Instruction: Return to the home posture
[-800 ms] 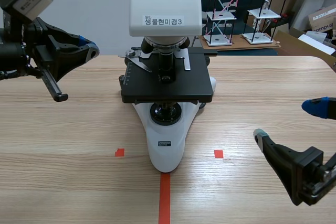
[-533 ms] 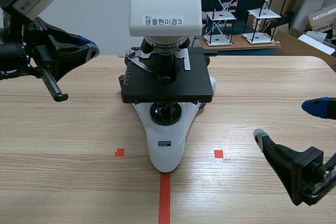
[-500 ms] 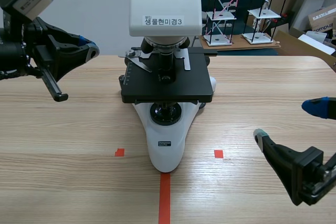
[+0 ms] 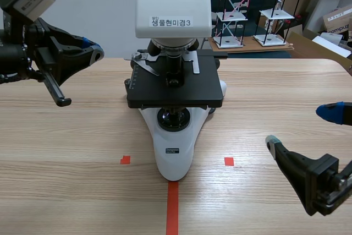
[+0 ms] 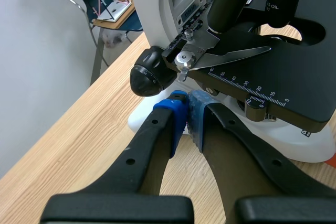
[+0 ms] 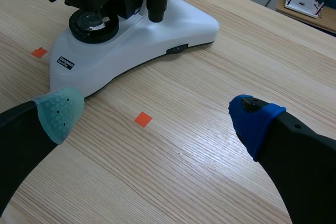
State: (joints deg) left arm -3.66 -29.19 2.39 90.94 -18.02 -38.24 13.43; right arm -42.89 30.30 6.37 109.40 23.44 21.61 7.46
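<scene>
A white microscope (image 4: 175, 152) with a black stage (image 4: 175, 89) stands at the middle of the wooden table (image 4: 66, 136). My left gripper (image 4: 92, 49) hangs raised at the left, level with the stage. In the left wrist view its pads (image 5: 181, 114) meet, shut on nothing, just short of the microscope's black focus knob (image 5: 149, 72) and the stage (image 5: 283, 72). My right gripper (image 4: 301, 129) sits low at the right, open and holding nothing. In the right wrist view the gripper (image 6: 155, 115) spans bare wood, with the microscope's base (image 6: 142, 40) ahead of it.
Orange-red tape marks (image 4: 229, 161) lie on the table near the microscope's foot. Behind the table's far edge stand small white shelf models (image 4: 275, 9) on a board, and cardboard boxes (image 4: 338, 23) at the far right.
</scene>
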